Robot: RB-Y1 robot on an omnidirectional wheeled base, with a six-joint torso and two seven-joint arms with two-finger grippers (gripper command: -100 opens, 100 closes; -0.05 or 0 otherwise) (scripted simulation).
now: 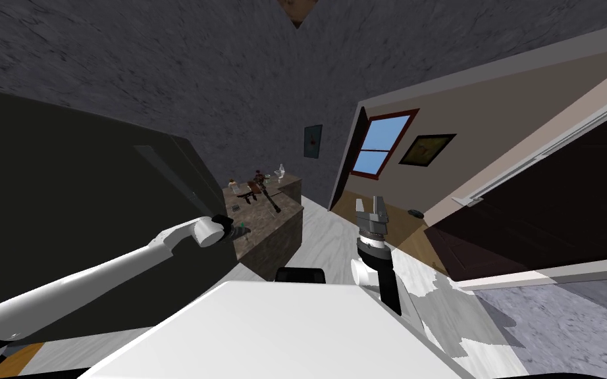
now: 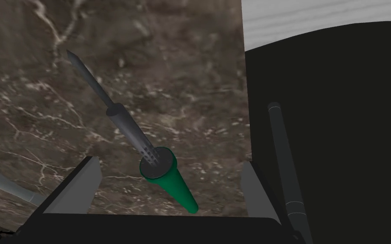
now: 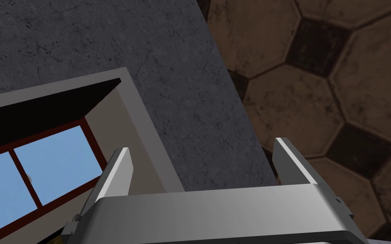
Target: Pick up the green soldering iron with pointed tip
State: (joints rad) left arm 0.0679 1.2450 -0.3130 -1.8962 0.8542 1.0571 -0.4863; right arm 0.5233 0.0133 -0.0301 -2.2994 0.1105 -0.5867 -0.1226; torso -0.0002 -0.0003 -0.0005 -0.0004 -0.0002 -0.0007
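Left gripper [image 2: 169, 163]: jaws wide open, nothing held. Green-handled, grey-shafted pointed soldering iron [image 2: 133, 133] lies between them on brown marbled worktop [image 2: 190, 63]. Closing and lifting remain.

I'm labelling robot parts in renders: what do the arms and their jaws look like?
Left arm: smooth white tube, white cylindrical wrist, dark end block. Right arm: white and black links, ribbed grey wrist. Each pair of jaws is two thin, flat, light grey blades, on a dark body left, grey right.
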